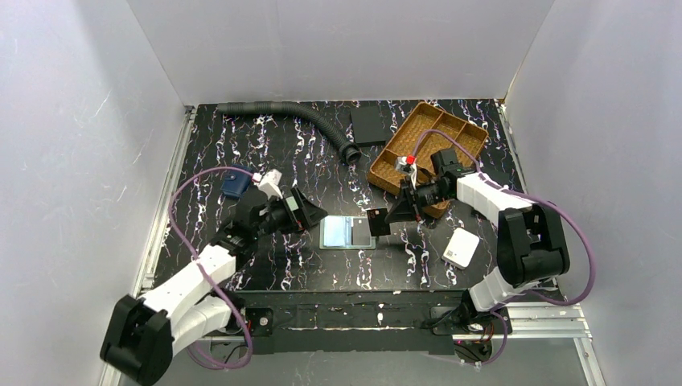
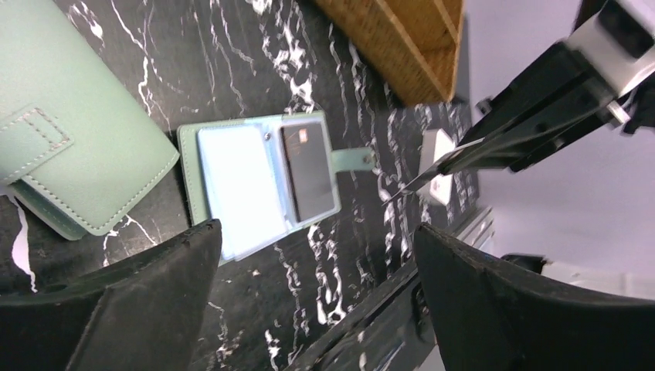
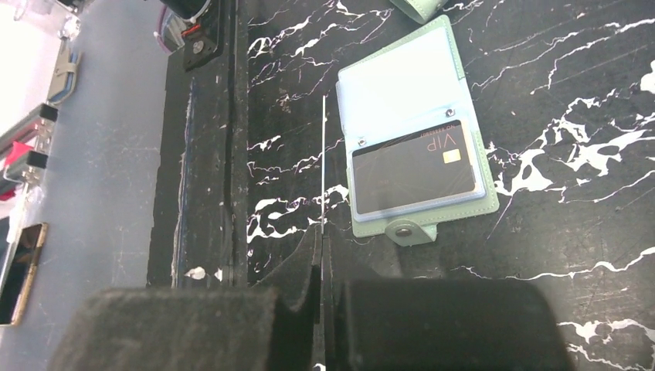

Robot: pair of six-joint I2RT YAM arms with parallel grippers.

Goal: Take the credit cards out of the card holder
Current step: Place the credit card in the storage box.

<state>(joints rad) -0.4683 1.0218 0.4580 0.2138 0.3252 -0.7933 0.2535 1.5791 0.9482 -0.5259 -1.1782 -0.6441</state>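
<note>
The sage-green card holder (image 1: 347, 232) lies open on the table with its pale blue inside up. It also shows in the left wrist view (image 2: 232, 185) and the right wrist view (image 3: 402, 85). A black credit card marked VIP (image 3: 413, 168) sits in its right pocket and shows dark in the left wrist view (image 2: 307, 171). My right gripper (image 3: 320, 232) is shut on a second thin card (image 3: 323, 154), seen edge-on, held just right of the holder and above the table (image 1: 378, 221). My left gripper (image 2: 317, 228) is open and empty, just left of the holder (image 1: 314, 215).
A second, closed green wallet (image 2: 69, 154) lies by my left gripper. A wicker tray (image 1: 430, 145) stands at the back right. A black slab (image 1: 370, 125) and a black hose (image 1: 297, 117) lie at the back. A white box (image 1: 461, 247) lies front right, a navy pouch (image 1: 235, 185) left.
</note>
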